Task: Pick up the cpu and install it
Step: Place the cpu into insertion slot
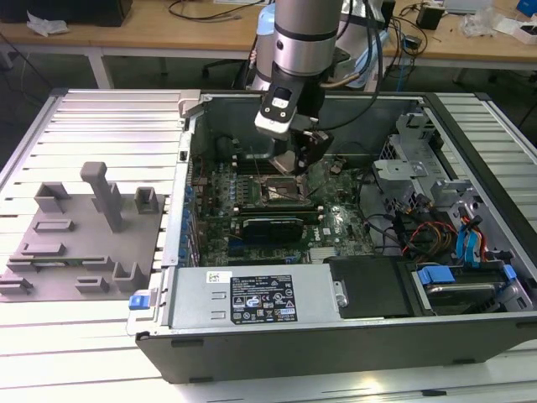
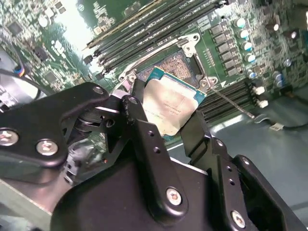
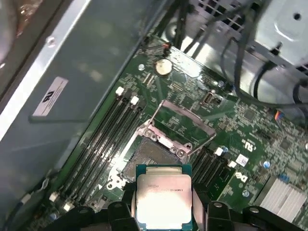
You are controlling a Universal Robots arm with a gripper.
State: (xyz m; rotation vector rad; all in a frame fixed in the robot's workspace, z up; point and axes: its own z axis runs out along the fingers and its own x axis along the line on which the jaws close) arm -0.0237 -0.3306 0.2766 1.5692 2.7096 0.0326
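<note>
Our tool [image 1: 300, 158] hangs inside the open computer case [image 1: 252, 336], in the upper middle of the exterior view, over the green motherboard [image 1: 336, 222]. We see its two black fingers [image 2: 139, 125] clamped on opposite edges of the cpu [image 2: 171, 103], whose silver top faces the wrist cameras. In both wrist views the cpu hides only the near edge of the open socket [image 3: 149, 156]; whether they touch we cannot tell. The socket's metal frame [image 3: 178, 122] stands raised beyond it, and dark memory slots [image 3: 103, 139] run beside it.
</note>
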